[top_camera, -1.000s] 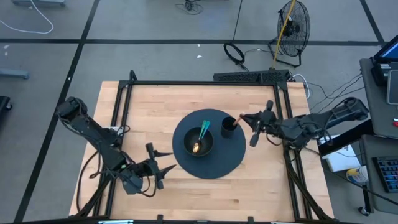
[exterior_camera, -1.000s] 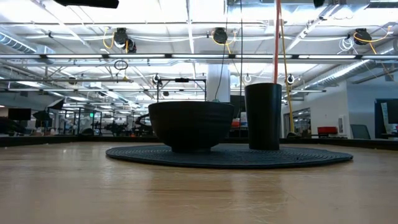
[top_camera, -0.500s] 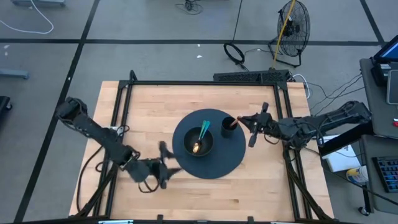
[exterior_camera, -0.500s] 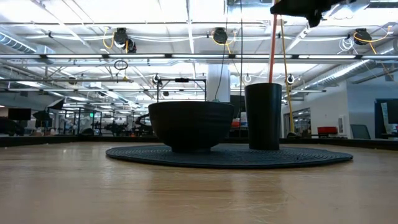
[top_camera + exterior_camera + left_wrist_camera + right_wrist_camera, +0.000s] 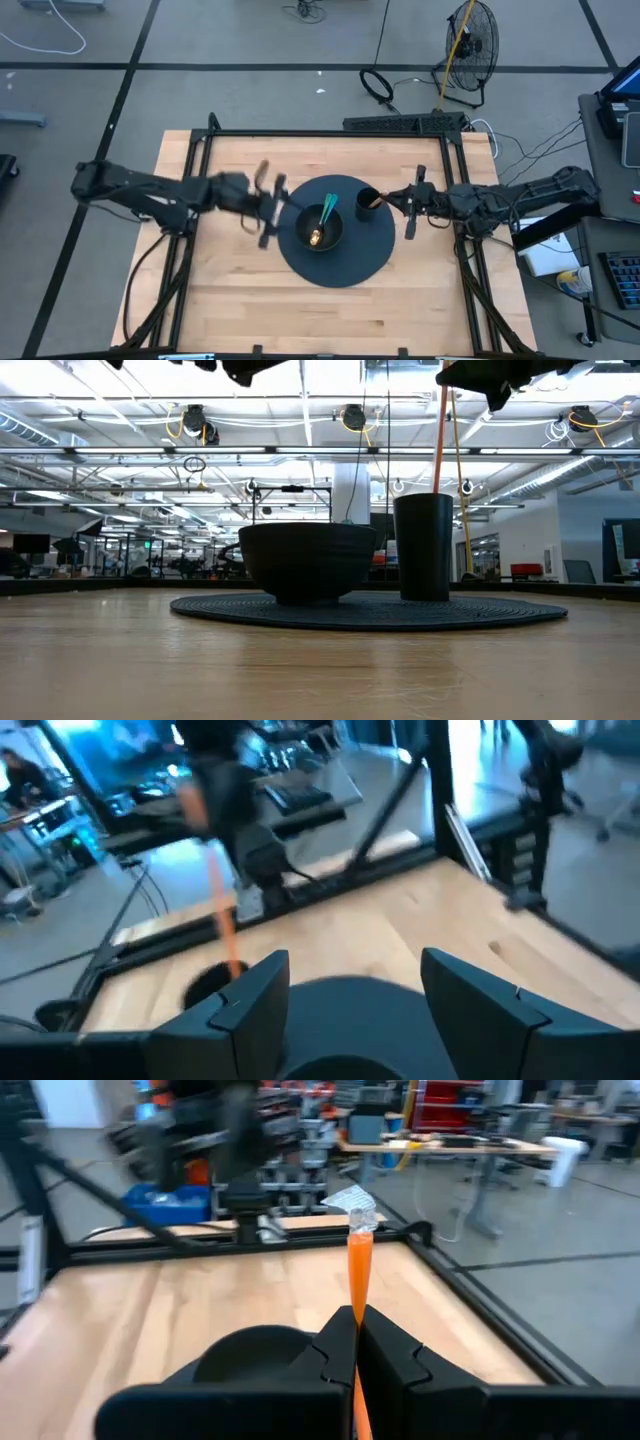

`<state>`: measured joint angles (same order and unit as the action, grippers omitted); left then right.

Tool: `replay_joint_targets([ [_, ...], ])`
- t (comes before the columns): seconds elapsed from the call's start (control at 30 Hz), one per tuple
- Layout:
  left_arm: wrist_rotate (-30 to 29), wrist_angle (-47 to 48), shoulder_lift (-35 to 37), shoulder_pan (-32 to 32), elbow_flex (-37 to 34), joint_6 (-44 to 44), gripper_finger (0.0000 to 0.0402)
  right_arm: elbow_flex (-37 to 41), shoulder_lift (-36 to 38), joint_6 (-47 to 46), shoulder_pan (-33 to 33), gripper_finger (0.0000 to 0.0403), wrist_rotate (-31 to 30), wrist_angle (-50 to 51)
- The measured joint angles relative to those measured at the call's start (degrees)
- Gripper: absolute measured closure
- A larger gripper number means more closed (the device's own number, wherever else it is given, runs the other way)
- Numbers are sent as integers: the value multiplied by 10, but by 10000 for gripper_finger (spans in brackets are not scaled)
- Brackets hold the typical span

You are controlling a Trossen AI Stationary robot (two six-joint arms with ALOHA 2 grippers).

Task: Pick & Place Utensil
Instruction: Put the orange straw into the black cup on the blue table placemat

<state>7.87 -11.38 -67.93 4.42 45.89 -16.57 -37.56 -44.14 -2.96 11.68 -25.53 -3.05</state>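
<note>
- Tabletop point(image 5: 240, 290): pale wooden boards inside a black metal frame, carrying everything listed below.
- Round dark woven mat point(image 5: 370, 260): lies flat at the middle of the tabletop; in the low view point(image 5: 500, 612) it shows as a thin dark disc.
- Dark round bowl point(image 5: 318, 230) point(image 5: 307, 560): stands on the mat, slightly toward my left side of it. A teal utensil point(image 5: 327, 212) leans inside, handle over the rim.
- Tall dark cylindrical cup point(image 5: 366, 203) point(image 5: 423, 546): upright on the mat, just beside the bowl on my right side.
- Slim orange utensil handle point(image 5: 359, 1275) point(image 5: 439, 440): stands nearly upright, its lower end down in the cup, its upper part pinched in my right hand.
- My right hand point(image 5: 408, 203) point(image 5: 357, 1342): fingers closed tight on the orange handle, above the cup's far edge.
- My left hand point(image 5: 268, 208) point(image 5: 352, 995): fingers spread wide, holding nothing, in the air just beside the bowl at the mat's edge.
</note>
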Motion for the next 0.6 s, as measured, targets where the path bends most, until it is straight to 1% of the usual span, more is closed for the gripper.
replay_joint_targets([
  [0.07,32,4,23,-43,0,17,169,0,0,8,-9,403,19,0],
  [0.13,65,28,53,-82,-5,27,169,0,0,14,-19,403,31,1],
  [0.2,105,22,79,-113,-21,32,169,0,0,22,-31,403,42,7],
  [0.27,139,13,113,-137,-55,37,169,0,0,26,-46,403,63,12],
  [0.43,148,-92,182,-167,-164,58,169,0,0,26,-96,403,121,16],
  [0.53,148,-140,209,-171,-221,61,169,0,0,18,-133,403,158,15],
  [0.6,147,-166,217,-171,-247,63,169,0,0,9,-159,403,180,15],
])
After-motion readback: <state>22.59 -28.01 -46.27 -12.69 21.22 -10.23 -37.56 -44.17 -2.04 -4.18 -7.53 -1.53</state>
